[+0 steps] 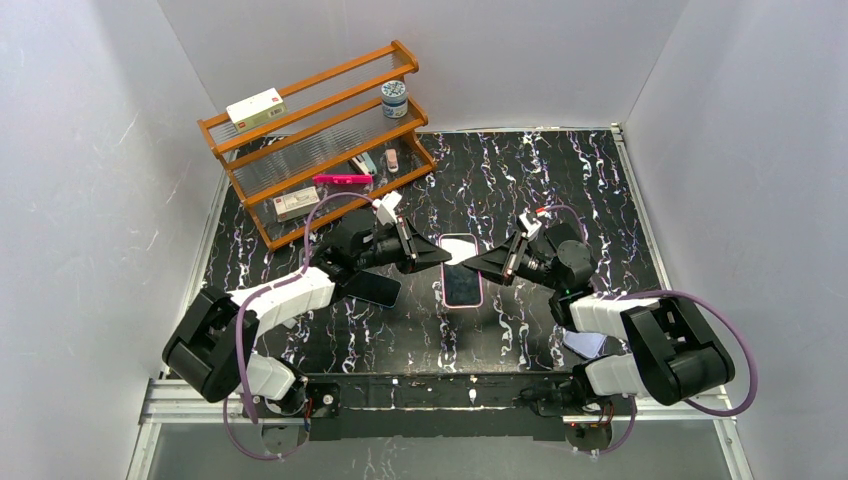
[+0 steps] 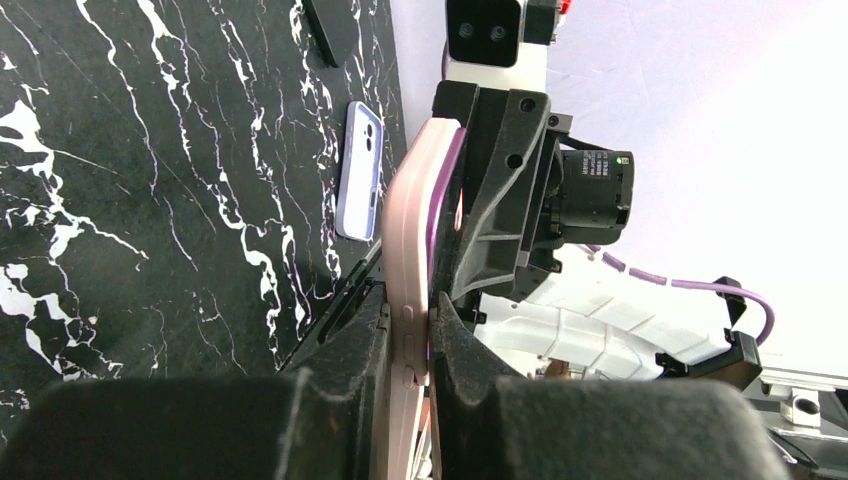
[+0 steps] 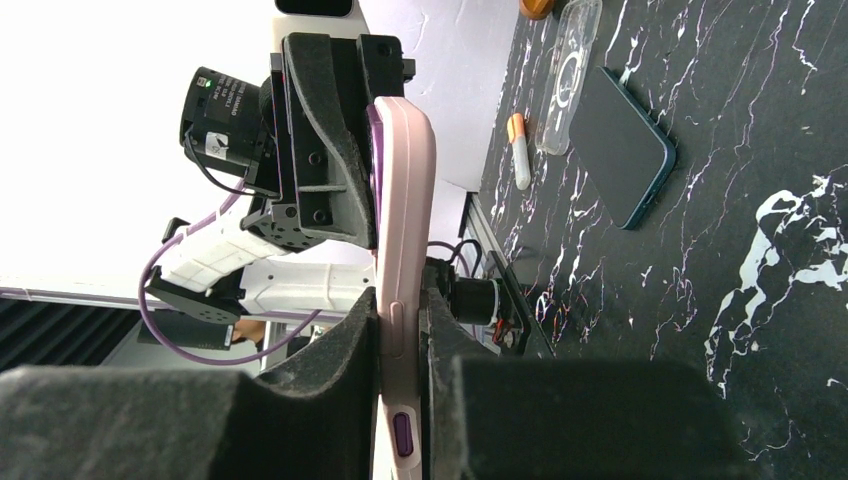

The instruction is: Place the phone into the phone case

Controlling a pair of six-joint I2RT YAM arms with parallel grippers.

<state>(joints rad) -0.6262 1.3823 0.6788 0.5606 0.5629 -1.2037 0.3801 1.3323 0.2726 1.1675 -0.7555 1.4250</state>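
A pink phone case point(image 1: 461, 270) with a dark-screened purple phone in it is held face up above the middle of the table. My left gripper point(image 1: 440, 258) is shut on its left long edge, and my right gripper point(image 1: 479, 263) is shut on its right long edge. In the left wrist view the fingers point(image 2: 408, 330) pinch the pink case point(image 2: 410, 230), and the phone's purple edge point(image 2: 441, 190) shows along the rim. In the right wrist view the fingers point(image 3: 400, 320) pinch the case point(image 3: 402, 200) the same way. It does not touch the table.
A dark teal phone point(image 1: 375, 288) lies under the left arm. A lavender phone point(image 1: 585, 343) lies by the right arm's base. A wooden rack point(image 1: 320, 140) with boxes and a jar stands at the back left. A clear case point(image 3: 570, 75) and an orange-tipped marker point(image 3: 517, 150) lie near the rack.
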